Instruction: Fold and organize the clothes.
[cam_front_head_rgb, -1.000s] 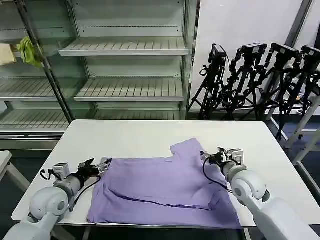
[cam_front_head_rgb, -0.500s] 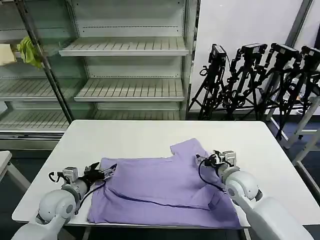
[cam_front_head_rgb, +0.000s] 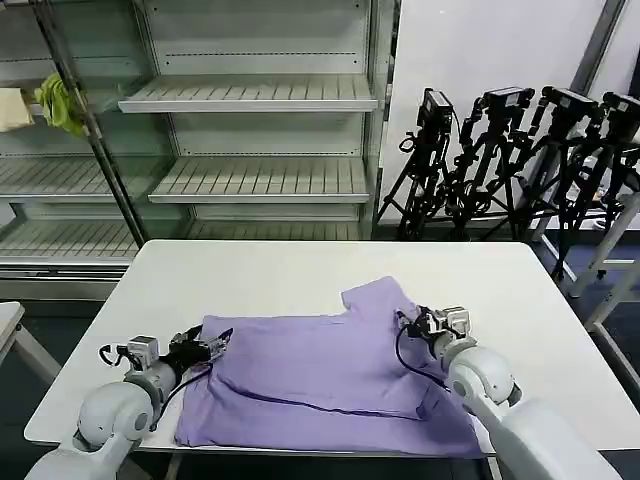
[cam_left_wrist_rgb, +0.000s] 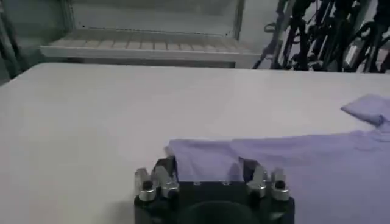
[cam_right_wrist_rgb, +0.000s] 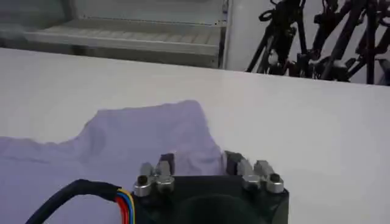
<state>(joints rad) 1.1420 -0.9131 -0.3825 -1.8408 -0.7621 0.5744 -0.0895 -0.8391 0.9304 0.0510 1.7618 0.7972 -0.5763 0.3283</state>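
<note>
Partly done: lavender T-shirt (cam_front_head_rgb: 330, 375) lies mostly spread on white table (cam_front_head_rgb: 300, 270), near edge, one sleeve pointing far. Left gripper (cam_front_head_rgb: 212, 345) at shirt's left corner, right gripper (cam_front_head_rgb: 412, 322) at right sleeve, jaws parted, seemingly straddling fabric. More folding and stacking remain.

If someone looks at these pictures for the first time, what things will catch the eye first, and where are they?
A lavender T-shirt lies spread, partly folded, on the near half of the white table. The left gripper sits at the shirt's left corner and the right gripper at its right sleeve, both low on the table. Behind stand empty shelves and, to the right, a row of black tripods.
</note>
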